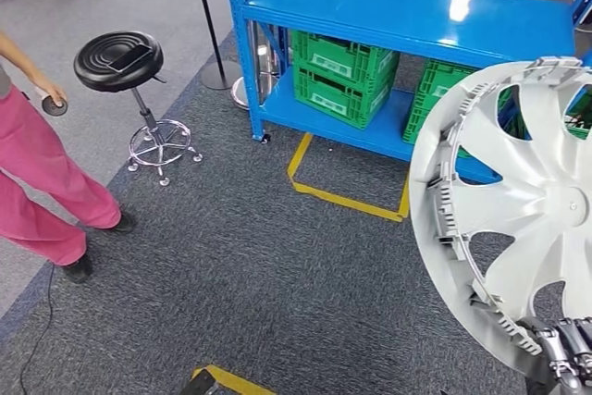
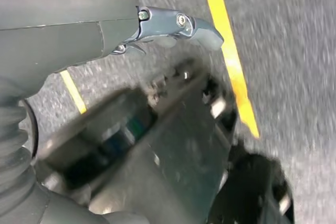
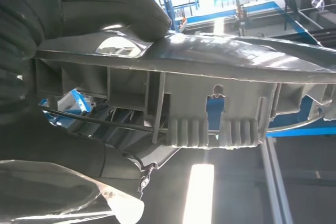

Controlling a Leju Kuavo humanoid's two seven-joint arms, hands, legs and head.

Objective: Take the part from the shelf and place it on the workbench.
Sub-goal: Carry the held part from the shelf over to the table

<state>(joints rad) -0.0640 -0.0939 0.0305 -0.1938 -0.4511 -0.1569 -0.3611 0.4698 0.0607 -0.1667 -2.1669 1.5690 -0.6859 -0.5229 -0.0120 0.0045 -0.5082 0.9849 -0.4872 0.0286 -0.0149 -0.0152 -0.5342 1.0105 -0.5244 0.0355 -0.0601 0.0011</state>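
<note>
While the right hand [image 1: 569,353] grips the silver wheel cover [image 1: 520,201] by its lower rim at the lower right of the head view, the cover stands nearly upright in the air, its spoked face toward the camera, in front of the blue shelf [image 1: 412,6]. In the right wrist view the cover's ribbed rim [image 3: 206,103] runs across the frame with the hand's thumb and fingers closed on either side of it. The left hand [image 2: 118,30] hangs over grey carpet with yellow tape lines [image 2: 230,51]; one finger is extended and nothing shows in its hold. Green crates [image 1: 342,76] sit on the shelf's lower level. A black stool [image 1: 118,62] stands to the left, beside a person in pink trousers [image 1: 42,182].
</note>
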